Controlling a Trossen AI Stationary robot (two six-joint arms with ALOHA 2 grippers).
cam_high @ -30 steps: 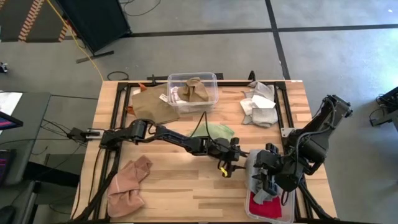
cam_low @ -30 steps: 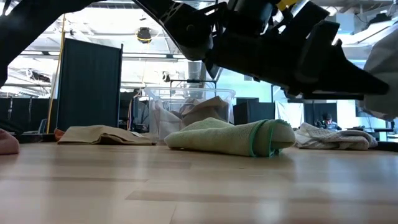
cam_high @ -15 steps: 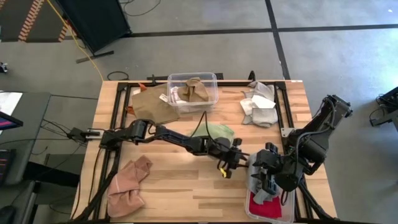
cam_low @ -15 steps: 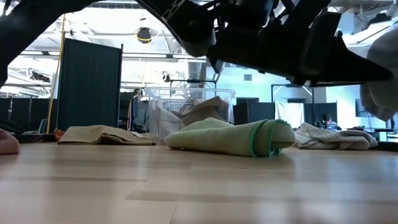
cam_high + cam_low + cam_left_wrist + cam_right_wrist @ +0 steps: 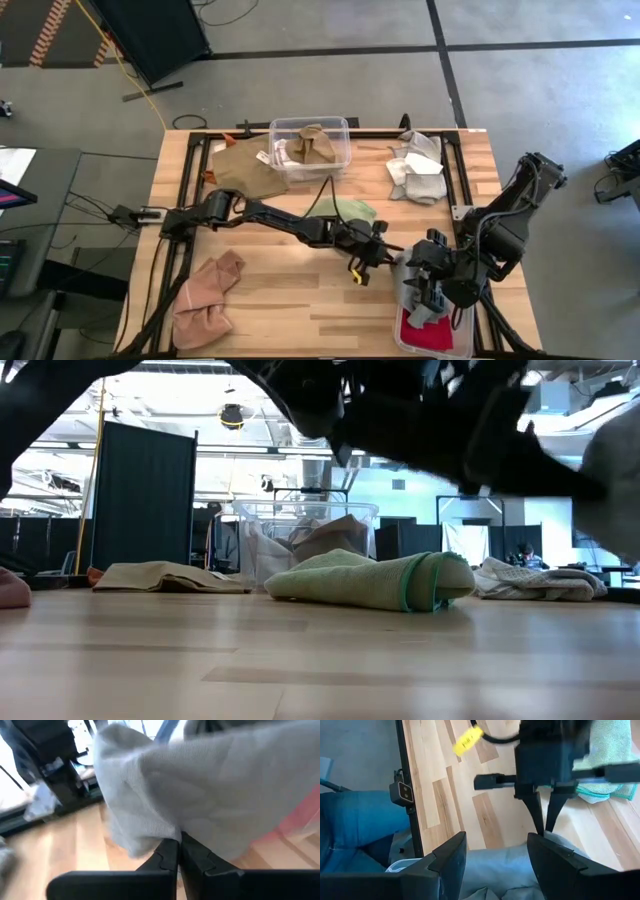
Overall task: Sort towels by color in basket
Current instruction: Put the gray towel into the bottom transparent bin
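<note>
A grey towel (image 5: 416, 288) hangs bunched at my right gripper (image 5: 432, 292), above a clear basket (image 5: 462, 345) at the near right that holds a red towel (image 5: 428, 335). My left gripper (image 5: 388, 257) reaches in from the table's left and is shut on the grey towel's left edge. A light green towel (image 5: 350, 210) lies on the table behind the left arm. A pink towel (image 5: 208, 295) lies at the near left. My left gripper pinches a fold at the grey towel's edge (image 5: 165, 827) between its two fingertips (image 5: 540, 817), coming level from the table's left. The towel rises from the pinch, clear of the table. My right gripper has the bunched grey towel (image 5: 505, 865) between its wide-set fingers (image 5: 454, 854). The towel is lifted clear above the basket.
A clear bin (image 5: 310, 148) with tan towels stands at the far middle, and a tan towel (image 5: 245, 165) lies to its left. White and grey towels (image 5: 415, 170) lie at the far right. Bare wood lies at the near middle.
My left gripper has edged toward the grey towel in my right gripper and has shut on its edge. The right arm and the towel have stayed in place over the basket.
</note>
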